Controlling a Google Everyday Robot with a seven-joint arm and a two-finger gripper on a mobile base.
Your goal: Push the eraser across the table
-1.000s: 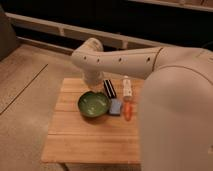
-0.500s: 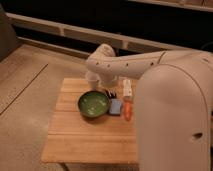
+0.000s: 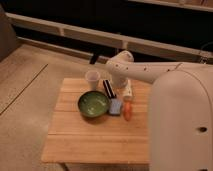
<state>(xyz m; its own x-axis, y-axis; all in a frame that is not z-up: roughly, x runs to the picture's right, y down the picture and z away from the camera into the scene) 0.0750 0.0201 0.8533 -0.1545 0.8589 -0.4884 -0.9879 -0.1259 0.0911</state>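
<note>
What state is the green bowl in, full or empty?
Empty: the green bowl shows only its bare green interior. The gripper is by the eraser, beyond the bowl.

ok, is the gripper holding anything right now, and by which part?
Cannot tell. The gripper sits by the far end of the eraser on the table, mostly hidden by the wrist; no grasp is visible.

A: where's the gripper [image 3: 117, 79]?
B: low over the desk's [image 3: 75, 145] far half, tucked under the white wrist. eraser [image 3: 108, 88] just left of it, contact unclear.
A: neighbours?
B: white cup [image 3: 92, 79] further left. green bowl [image 3: 93, 104] left, nearer the camera. blue pad [image 3: 116, 106] and orange piece [image 3: 128, 111] in front. white block [image 3: 129, 91] just right.
</note>
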